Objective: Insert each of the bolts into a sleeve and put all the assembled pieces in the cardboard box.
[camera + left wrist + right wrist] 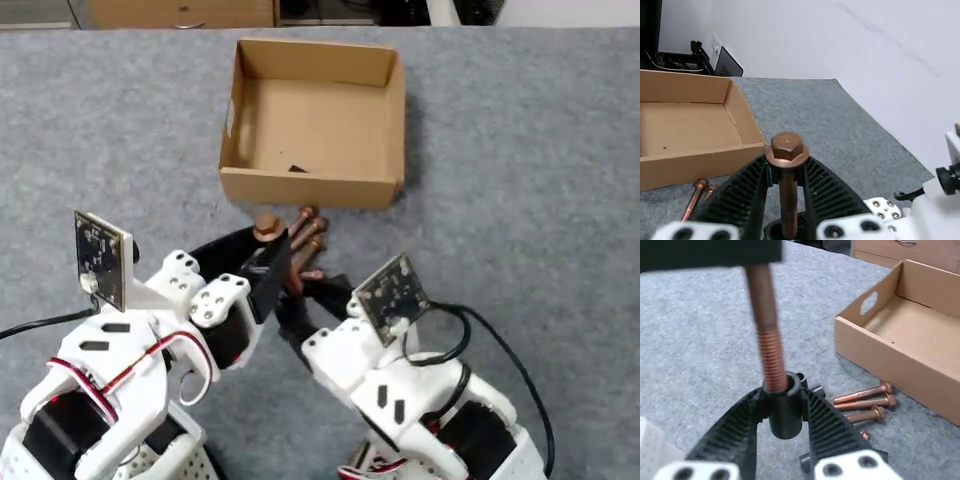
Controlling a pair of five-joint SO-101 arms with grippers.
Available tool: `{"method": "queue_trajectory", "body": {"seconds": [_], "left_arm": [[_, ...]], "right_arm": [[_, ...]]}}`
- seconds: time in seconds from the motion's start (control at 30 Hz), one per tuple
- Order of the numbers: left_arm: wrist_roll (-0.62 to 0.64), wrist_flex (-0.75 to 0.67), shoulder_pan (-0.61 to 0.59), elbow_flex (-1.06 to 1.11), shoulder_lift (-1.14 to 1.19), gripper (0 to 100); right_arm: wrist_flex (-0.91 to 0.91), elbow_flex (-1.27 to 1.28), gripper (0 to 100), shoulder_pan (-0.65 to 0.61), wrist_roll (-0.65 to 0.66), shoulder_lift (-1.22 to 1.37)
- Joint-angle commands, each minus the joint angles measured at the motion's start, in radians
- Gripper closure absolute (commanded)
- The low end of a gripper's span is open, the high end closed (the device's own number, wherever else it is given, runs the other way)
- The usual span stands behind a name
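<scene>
Pinching a copper hex-head bolt [786, 151], my left end effector [786, 172] holds its tip inside the black cylindrical sleeve [785, 416] my right end effector [784, 404] clamps.

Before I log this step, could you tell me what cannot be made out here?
- Right wrist view: how deep the held bolt sits in the sleeve; its wall hides the tip.
- Right wrist view: the count of spare sleeves; the right gripper covers them.
- High view: the count of loose bolts; the left gripper overlaps them.
- High view: the dark speck in the cardboard box; too small.
</scene>
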Motion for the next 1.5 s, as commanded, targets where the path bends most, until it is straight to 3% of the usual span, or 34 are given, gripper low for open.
{"method": "queue_trajectory", "body": {"seconds": [0.0, 0.57, 0.8, 1.07, 1.2, 1.47], "left_arm": [[-0.014, 0.003, 0.002, 0.005, -0.007, 98], [-0.052, 0.130, 0.009, 0.012, -0.008, 98], [-0.064, 0.244, 0.058, 0.015, -0.008, 80], [-0.071, 0.245, 0.068, 0.012, -0.008, 81], [-0.072, 0.241, 0.035, -0.038, -0.028, 80], [-0.072, 0.278, -0.121, -0.051, -0.179, 81]], "right_arm": [[-0.028, 0.001, 99.7, -0.019, -0.009, -0.005], [0.023, -0.031, 99.7, -0.019, -0.006, -0.005], [0.023, -0.038, 99.7, -0.021, -0.006, -0.005], [0.026, -0.054, 99.7, -0.018, -0.006, -0.005], [0.020, -0.085, 99.7, 0.059, -0.006, -0.005], [-0.121, -0.087, 99.7, 0.343, -0.012, -0.005]]}}
